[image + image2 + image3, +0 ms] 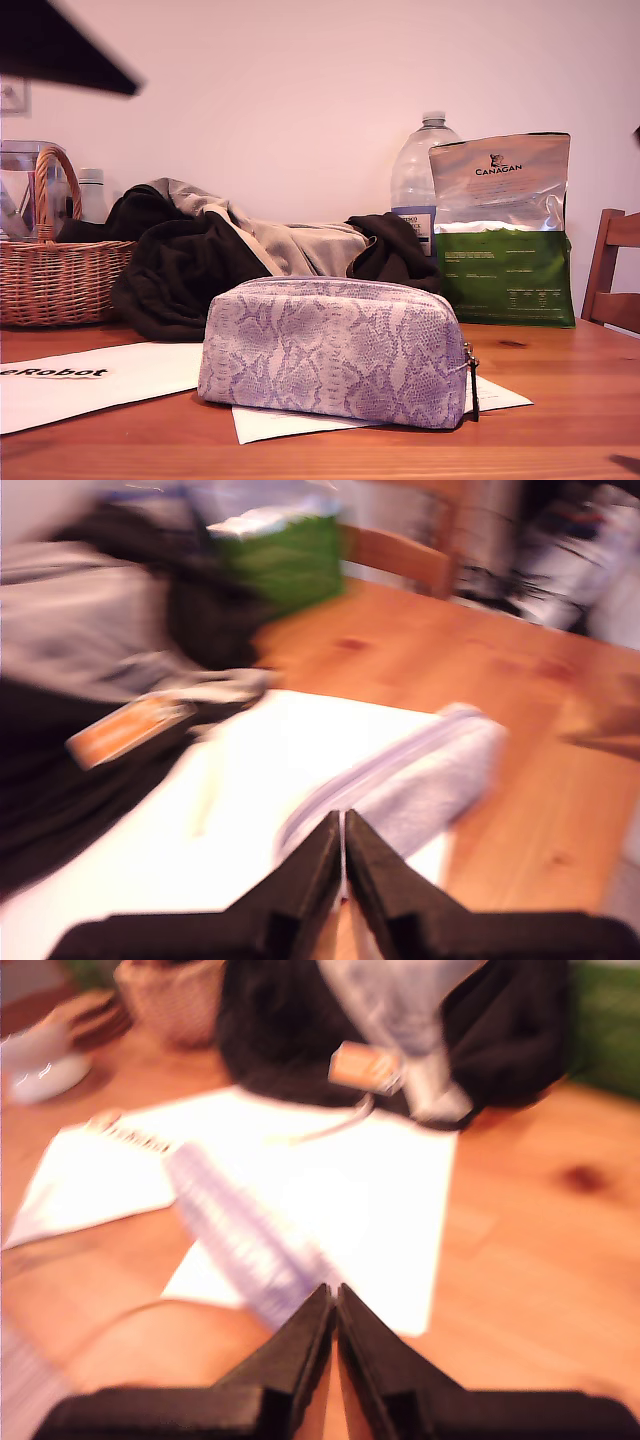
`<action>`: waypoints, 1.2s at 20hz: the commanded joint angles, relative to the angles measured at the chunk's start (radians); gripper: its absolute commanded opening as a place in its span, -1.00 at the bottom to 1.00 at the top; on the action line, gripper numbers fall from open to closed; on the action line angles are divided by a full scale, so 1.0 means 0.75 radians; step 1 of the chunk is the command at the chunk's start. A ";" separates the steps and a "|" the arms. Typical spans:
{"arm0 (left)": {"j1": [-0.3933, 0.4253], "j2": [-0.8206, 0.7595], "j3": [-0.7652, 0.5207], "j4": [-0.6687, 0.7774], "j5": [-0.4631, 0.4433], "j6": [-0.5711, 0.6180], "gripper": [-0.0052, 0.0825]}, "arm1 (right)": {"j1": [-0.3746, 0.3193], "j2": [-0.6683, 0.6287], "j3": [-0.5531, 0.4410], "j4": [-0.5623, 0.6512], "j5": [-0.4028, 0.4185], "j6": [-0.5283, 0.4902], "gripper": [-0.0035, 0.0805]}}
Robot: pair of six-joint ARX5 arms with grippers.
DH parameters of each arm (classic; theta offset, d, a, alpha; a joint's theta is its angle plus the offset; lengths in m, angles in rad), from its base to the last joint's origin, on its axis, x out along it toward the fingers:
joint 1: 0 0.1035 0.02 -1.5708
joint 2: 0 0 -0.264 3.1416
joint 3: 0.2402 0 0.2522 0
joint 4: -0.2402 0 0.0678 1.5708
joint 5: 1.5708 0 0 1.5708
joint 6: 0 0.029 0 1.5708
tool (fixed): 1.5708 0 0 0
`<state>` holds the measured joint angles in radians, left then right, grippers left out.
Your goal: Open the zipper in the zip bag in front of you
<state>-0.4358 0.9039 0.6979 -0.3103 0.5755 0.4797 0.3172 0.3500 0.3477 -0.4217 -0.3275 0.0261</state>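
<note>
On the wooden table (pixel 560 400), as the exterior view showed it, the zip bag (pixel 335 350) stood upright on a white sheet of paper (pixel 500 398), in front of a heap of dark clothing (pixel 190 270); a wicker basket (pixel 55 280) sat at that view's left and a green-and-silver foil bag (pixel 505 235) at its right. The zipper (pixel 340 283) ran closed along the curved top edge, its dark pull (pixel 470 358) hanging at the end toward that view's right; only one gripper's dark fingers could be identified in this view, at the top left. Seen in the blurred first wrist view, the first gripper (pixel 343 845) had its jaws pressed together on nothing, above the near end of the pouch. Seen in the equally blurred second wrist view, the second gripper (pixel 334 1312) was likewise closed and empty, over the pouch's other end. The pouch appeared soft and light, so it would probably slide or buckle unless one gripper pinned the body while the other pinched the small pull tab.
</note>
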 commanded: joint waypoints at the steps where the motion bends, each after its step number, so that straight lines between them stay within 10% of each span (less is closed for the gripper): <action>1: -0.047 0.111 0.097 -0.054 0.006 0.105 -0.93 | 0.018 0.034 -0.017 0.023 -0.019 0.003 -0.95; 7: -0.158 0.506 0.401 -0.231 0.002 0.439 -0.77 | 0.041 0.085 -0.017 0.027 -0.017 0.004 -0.95; 13: -0.213 0.788 0.516 -0.176 -0.128 0.497 0.09 | 0.040 0.085 -0.017 0.027 -0.004 0.003 -0.90; 24: -0.263 1.095 0.673 -0.257 -0.187 0.528 0.09 | 0.040 0.085 -0.017 0.027 -0.004 0.003 -0.90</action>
<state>-0.6289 1.6955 1.1950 -0.4919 0.4351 0.8711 0.3428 0.4095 0.3477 -0.4114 -0.3309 0.0261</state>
